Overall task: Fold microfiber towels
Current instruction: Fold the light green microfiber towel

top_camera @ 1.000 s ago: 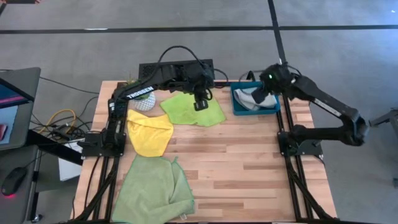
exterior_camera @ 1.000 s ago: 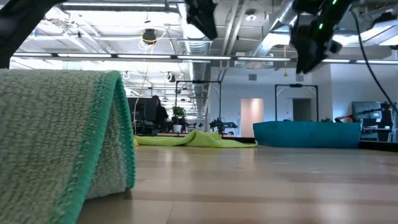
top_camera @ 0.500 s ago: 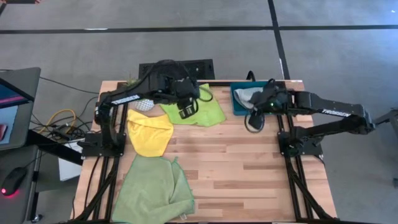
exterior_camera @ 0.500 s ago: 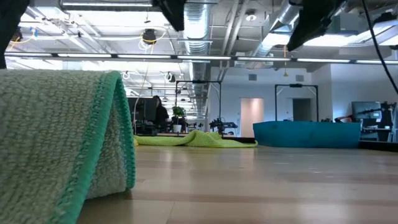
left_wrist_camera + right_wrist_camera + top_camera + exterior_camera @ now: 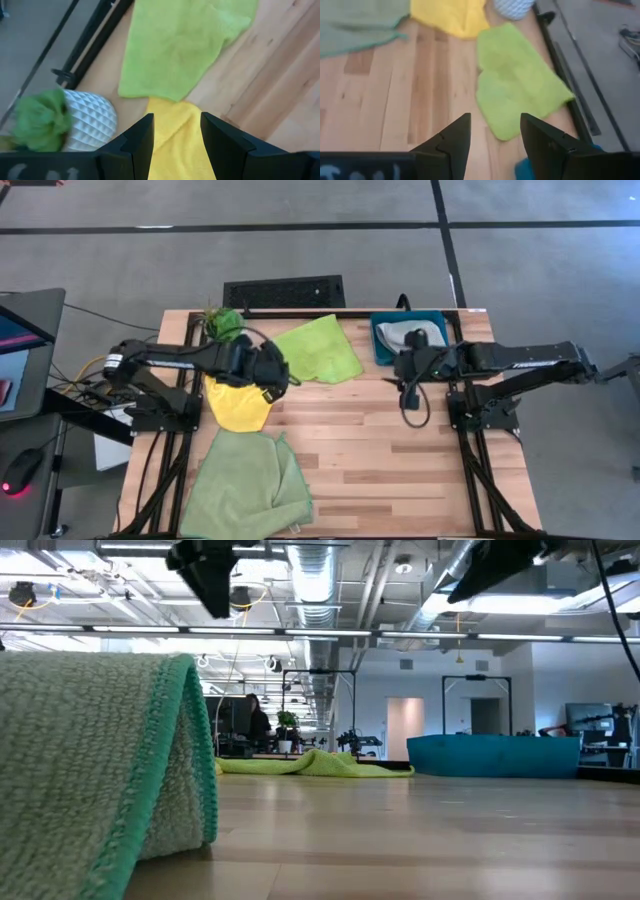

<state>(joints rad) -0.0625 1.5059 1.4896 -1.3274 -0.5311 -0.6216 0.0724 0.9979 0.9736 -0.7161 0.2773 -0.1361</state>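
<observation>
Both arms have swung away from the back of the table since a second ago: the left gripper (image 5: 272,376), which was over the lime green towel (image 5: 318,350), now hangs above the top edge of the yellow towel (image 5: 238,402), and the right gripper (image 5: 408,385) has left the teal tray (image 5: 380,340) and sits over bare wood just in front of it. From overhead I can see the grey towel (image 5: 408,334) bundled inside that tray and the big pale green towel (image 5: 246,488) crumpled at the near left corner. The left wrist camera adds what the overhead misses: its fingers (image 5: 141,140) stand apart with nothing between them, the yellow towel (image 5: 177,135) showing through the gap, the lime towel (image 5: 175,45) just touching it, and a white ribbed pot (image 5: 90,120) with a green plant alongside. The right wrist camera shows its fingers (image 5: 452,140) likewise spread and empty, looking across the table (image 5: 395,100) toward the lime towel (image 5: 517,92). At table level only a thick fold of the pale green towel (image 5: 100,770) fills the foreground, with the tray (image 5: 495,755) far behind.
</observation>
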